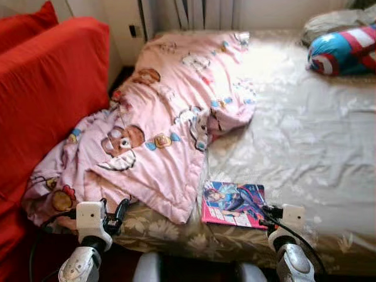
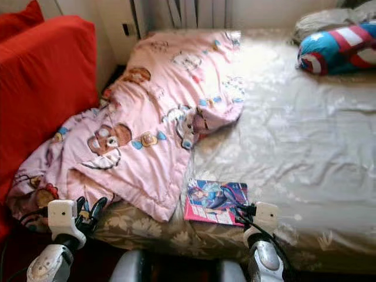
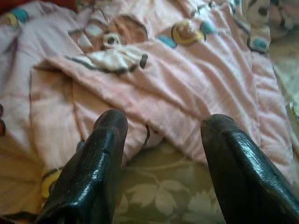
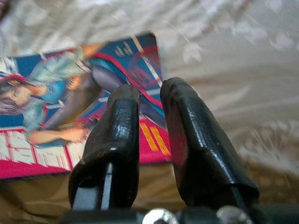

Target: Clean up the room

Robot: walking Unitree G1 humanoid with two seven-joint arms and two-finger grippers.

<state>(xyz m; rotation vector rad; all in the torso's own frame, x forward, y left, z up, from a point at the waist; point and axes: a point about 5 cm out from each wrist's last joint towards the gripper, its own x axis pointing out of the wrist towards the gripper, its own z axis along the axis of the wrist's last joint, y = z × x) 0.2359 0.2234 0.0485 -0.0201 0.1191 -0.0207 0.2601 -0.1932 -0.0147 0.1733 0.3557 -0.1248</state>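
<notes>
Pink-edged book (image 1: 233, 204) lies before your right end effector (image 4: 150, 100), fingers seemingly nearly closed, empty; spread them to grasp, while the left end effector (image 3: 163, 126) gapes empty above the blanket (image 1: 170, 111).

Sofa (image 1: 47, 88) cut off by left edge. Striped pillow (image 1: 346, 50) cut off by right edge; grey pillow (image 1: 332, 22) behind it partly hidden. Quilt (image 1: 158, 123) hides bed's left half. Book (image 4: 70, 98) near corner hidden behind right gripper (image 4: 149, 100) fingers; cover lettering too blurred to read. Both arms cut off at bottom edge.
</notes>
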